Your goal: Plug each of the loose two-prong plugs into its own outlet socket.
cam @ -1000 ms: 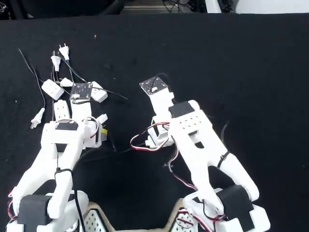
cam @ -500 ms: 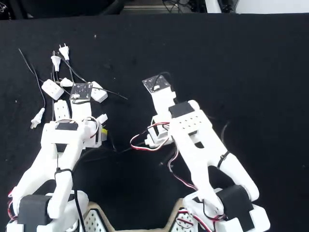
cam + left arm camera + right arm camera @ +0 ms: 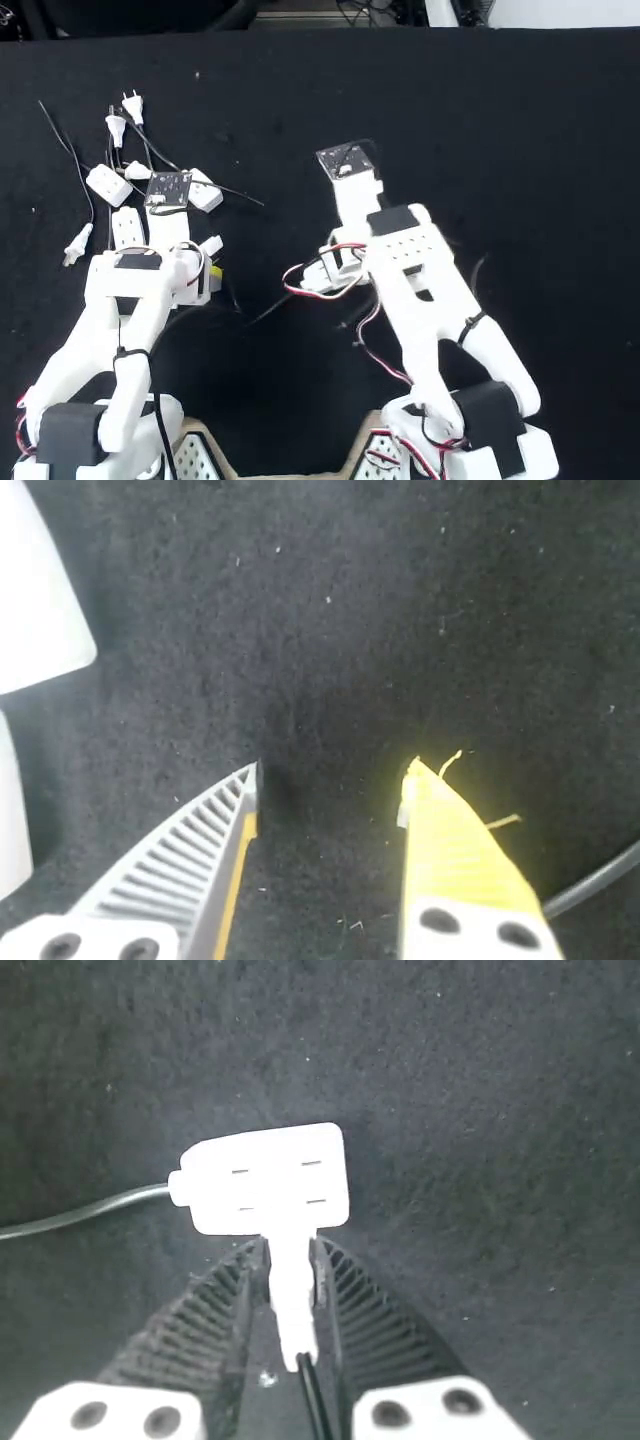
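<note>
White plug (image 3: 291, 1295) sits pinched between the narrow-set fingers of the right gripper (image 3: 290, 1252), its front end touching the near edge of a white outlet block (image 3: 266, 1178) with four slots on its face. A dark cord (image 3: 80, 1212) leaves that block to the left. From above, this gripper stands mid-table on the black cloth (image 3: 520, 140). At the far left, the left gripper (image 3: 331, 772) is about half open over bare cloth, among more outlet blocks (image 3: 106, 184), with loose plugs (image 3: 117, 127) just beyond.
</note>
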Available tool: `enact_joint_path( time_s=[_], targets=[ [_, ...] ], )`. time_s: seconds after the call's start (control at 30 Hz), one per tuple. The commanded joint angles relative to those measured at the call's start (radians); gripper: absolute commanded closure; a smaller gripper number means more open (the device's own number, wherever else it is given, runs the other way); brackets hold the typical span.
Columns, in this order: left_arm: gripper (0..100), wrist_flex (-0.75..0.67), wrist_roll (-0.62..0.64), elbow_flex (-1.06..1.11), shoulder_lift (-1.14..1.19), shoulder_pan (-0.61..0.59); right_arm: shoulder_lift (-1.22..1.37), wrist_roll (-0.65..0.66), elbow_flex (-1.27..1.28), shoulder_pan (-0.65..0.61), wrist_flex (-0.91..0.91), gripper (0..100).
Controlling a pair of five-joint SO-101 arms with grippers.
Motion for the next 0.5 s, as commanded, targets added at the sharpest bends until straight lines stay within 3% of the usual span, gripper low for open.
enact_joint_path(
  time_s=[0.0, 0.47],
  targets=[
    [77, -0.003, 0.008, -0.028, -0.014, 0.008, -0.033, 0.032, -0.021, 0.028, -0.006, 98.7],
    [77, -0.003, 0.008, -0.028, -0.014, 0.008, -0.035, 0.028, -0.162, -0.012, 0.112, 98.7]
  ],
)
